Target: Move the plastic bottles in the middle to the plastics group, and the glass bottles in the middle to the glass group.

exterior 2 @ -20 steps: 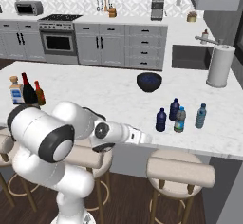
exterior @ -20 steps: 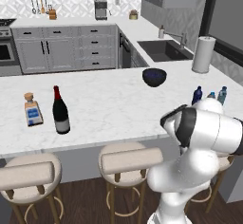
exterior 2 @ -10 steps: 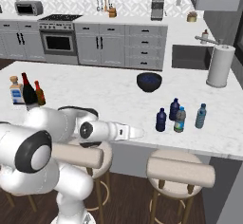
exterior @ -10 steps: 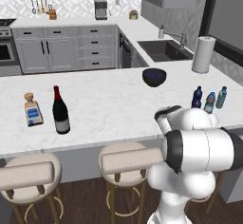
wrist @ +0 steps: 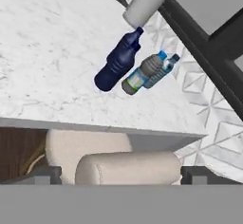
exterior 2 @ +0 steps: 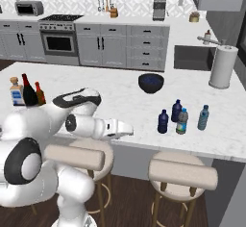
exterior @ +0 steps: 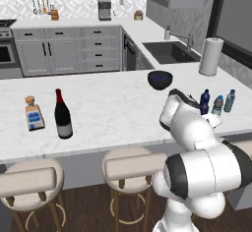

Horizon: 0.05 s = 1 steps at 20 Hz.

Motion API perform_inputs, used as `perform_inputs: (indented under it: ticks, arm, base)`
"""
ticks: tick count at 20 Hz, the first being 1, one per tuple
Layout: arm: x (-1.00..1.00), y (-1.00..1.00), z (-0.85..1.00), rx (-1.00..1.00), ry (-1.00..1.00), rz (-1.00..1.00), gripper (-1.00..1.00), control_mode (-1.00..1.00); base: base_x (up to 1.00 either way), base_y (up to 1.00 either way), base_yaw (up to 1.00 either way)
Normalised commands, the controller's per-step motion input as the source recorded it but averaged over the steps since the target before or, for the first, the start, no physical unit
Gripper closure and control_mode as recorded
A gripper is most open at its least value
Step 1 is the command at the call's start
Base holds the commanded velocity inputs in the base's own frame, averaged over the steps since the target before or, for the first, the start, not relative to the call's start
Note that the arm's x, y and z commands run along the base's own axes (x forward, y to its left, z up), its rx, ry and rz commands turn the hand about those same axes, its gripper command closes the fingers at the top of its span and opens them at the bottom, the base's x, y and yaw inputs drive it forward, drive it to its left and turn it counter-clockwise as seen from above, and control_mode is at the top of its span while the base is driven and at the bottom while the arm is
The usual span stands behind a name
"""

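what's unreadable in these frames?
- Left base view: the robot's white arm hides part of the small bottles.
- Right base view: the wine bottle partly covers the square bottle; labels too small.
- Hand view: the paper towel roll is cut off at the top.

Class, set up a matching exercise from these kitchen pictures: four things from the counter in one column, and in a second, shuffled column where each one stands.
Things:
1. wine bottle
2. dark bowl
3. paper towel roll
4. square clear bottle

Places:
A. at the far right of the counter, next to the sink
B. near the middle of the counter, behind the small plastic bottles
C. leftmost of the bottles on the counter, cork stopper on top
D. just right of the cork-stoppered bottle, tallest bottle there

Pairs: 1-D, 2-B, 3-A, 4-C
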Motion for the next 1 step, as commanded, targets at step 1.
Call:
perform_inputs:
  ticks: [1]
  arm:
    - [-0.21, 0.25, 1.0, 0.0, 0.36, 0.0, -1.0, -1.0]
  base:
    - [0.0, 0.0, 0.0]
